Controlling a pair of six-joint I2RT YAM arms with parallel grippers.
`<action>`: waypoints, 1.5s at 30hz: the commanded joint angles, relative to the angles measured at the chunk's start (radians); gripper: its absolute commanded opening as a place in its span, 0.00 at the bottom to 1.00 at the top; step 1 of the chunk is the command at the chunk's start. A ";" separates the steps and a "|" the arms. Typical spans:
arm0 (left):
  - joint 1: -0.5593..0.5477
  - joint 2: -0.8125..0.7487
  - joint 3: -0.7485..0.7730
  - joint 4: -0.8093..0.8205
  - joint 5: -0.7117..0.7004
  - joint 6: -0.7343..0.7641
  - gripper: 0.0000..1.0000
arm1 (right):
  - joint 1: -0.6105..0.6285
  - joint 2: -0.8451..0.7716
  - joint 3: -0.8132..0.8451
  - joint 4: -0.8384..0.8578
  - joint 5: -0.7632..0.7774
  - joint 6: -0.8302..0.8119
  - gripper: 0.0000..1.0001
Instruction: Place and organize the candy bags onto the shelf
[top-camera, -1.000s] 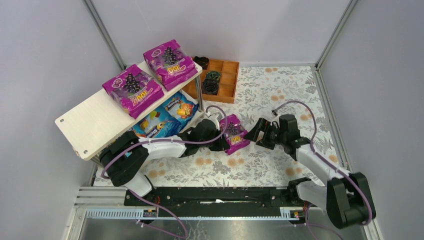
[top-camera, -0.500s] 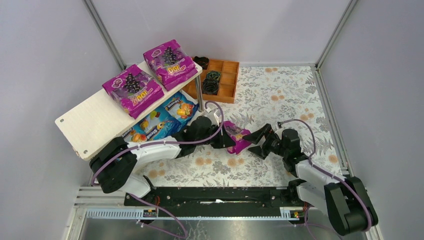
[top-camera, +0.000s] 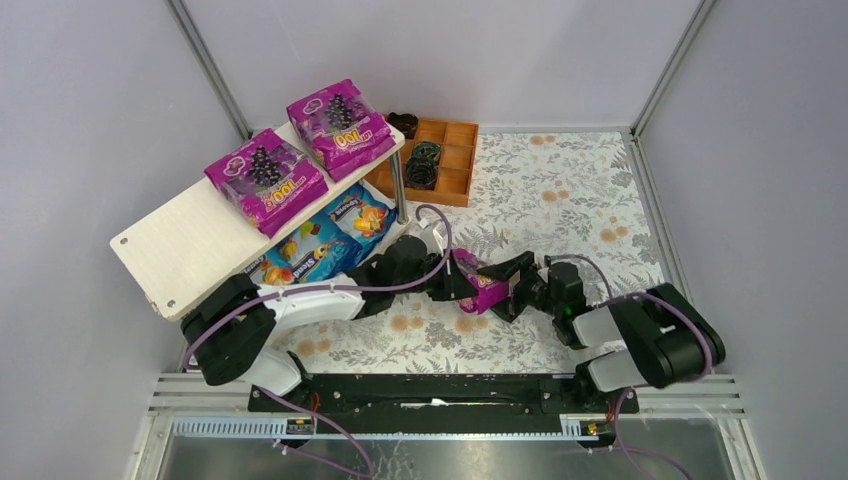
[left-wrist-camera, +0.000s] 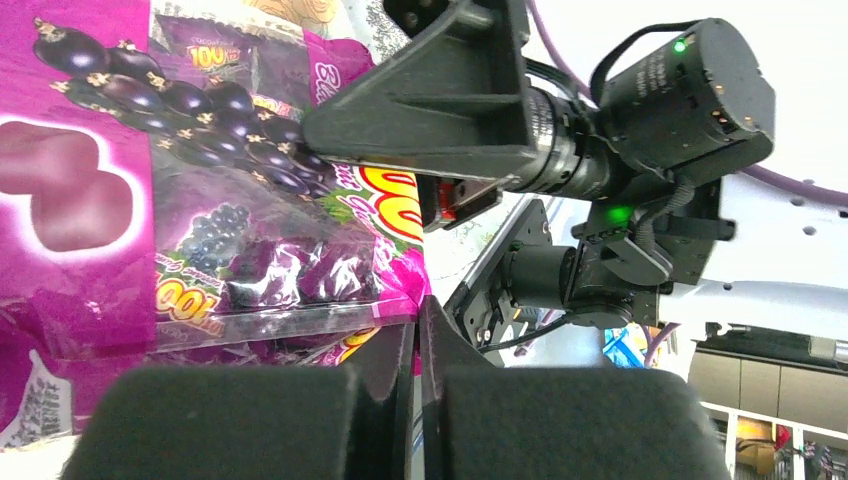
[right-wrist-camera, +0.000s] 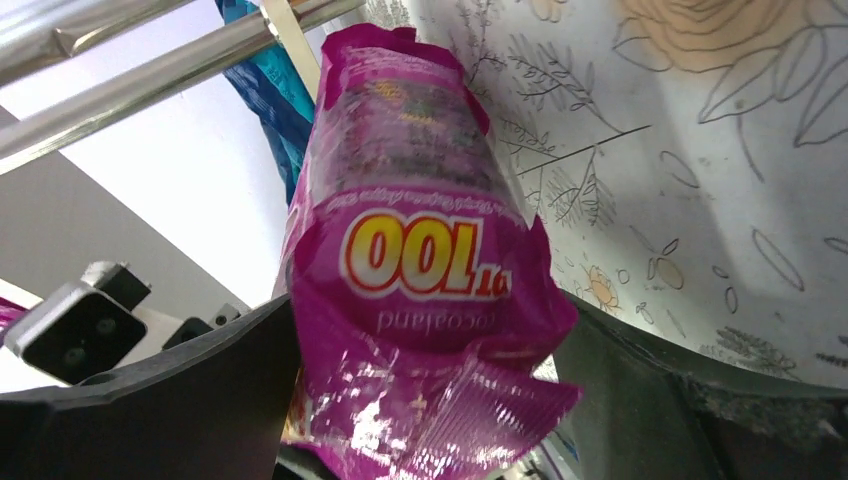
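A magenta-purple candy bag (top-camera: 482, 290) hangs just above the floral table mat between both grippers. My left gripper (top-camera: 455, 283) is shut on its sealed edge; the left wrist view shows the bag (left-wrist-camera: 200, 200) pinched at the closed jaws (left-wrist-camera: 418, 340). My right gripper (top-camera: 512, 286) is open, its fingers either side of the bag's other end (right-wrist-camera: 420, 260). The pale shelf (top-camera: 180, 240) stands at the left. Two purple bags (top-camera: 265, 178) (top-camera: 338, 125) lie on its top board. Blue bags (top-camera: 305, 252) (top-camera: 360, 215) lie on the lower tier.
An orange-brown compartment tray (top-camera: 458, 180) with black coiled rings (top-camera: 423, 165) stands behind the shelf's right end. A metal shelf post (top-camera: 398, 190) rises near the left arm. Grey walls with metal frame posts enclose the table.
My right gripper has moved left and its open fingers now straddle the bag's end; the right arm has folded in. The left gripper still holds the bag, now higher and tilted.
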 joint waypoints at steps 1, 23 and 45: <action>-0.022 0.006 0.003 0.182 0.041 -0.025 0.00 | 0.031 0.138 -0.028 0.330 0.024 0.153 0.93; -0.044 -0.183 -0.099 0.008 -0.029 0.069 0.00 | 0.034 0.508 0.017 0.769 -0.217 0.011 1.00; -0.044 -0.160 -0.124 0.004 -0.004 0.086 0.03 | 0.005 0.410 -0.046 0.772 -0.260 0.039 0.51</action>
